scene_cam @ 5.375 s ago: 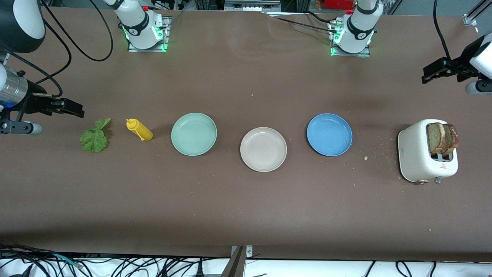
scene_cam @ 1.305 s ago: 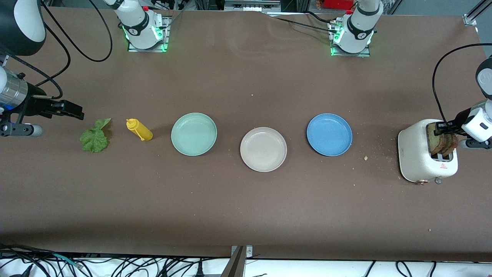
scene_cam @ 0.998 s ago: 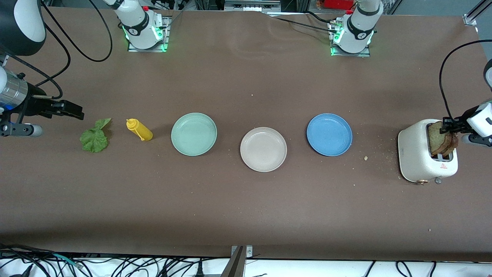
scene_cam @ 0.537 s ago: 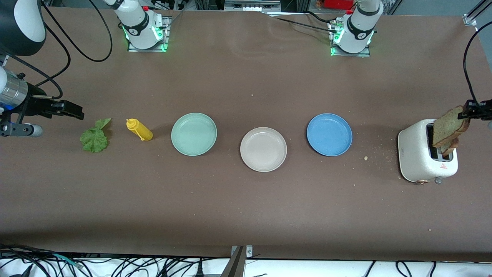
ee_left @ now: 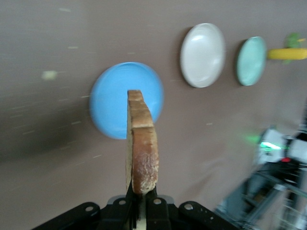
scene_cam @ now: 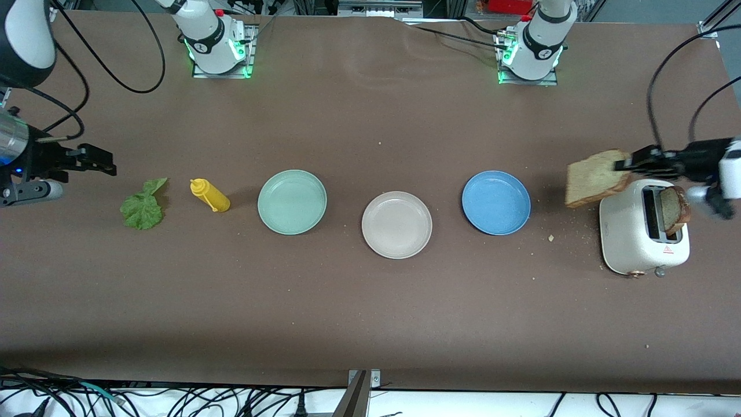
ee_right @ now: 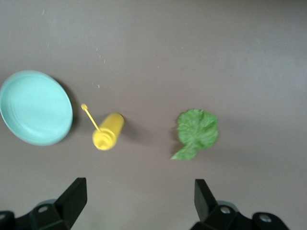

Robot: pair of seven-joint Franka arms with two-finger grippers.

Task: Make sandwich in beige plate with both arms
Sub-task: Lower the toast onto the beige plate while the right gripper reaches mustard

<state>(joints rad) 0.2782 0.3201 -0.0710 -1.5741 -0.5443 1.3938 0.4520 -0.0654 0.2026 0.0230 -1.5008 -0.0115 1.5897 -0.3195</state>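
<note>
Gripping a toast slice (scene_cam: 596,178) by its edge to carry it flat toward the beige plate (scene_cam: 397,225), the left gripper (scene_cam: 634,163) hangs over the toaster (scene_cam: 628,237) while the right gripper (scene_cam: 95,163) waits, fingers (ee_right: 72,195) wide, near the lettuce leaf (scene_cam: 142,207).

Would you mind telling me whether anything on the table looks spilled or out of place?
Bread crumbs lie scattered on the table between the blue plate and the toaster; the yellow squeeze bottle stands upright.

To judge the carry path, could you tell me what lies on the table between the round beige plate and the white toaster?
In the front view, only the round blue plate and scattered crumbs lie between the beige plate and the white toaster.
</note>
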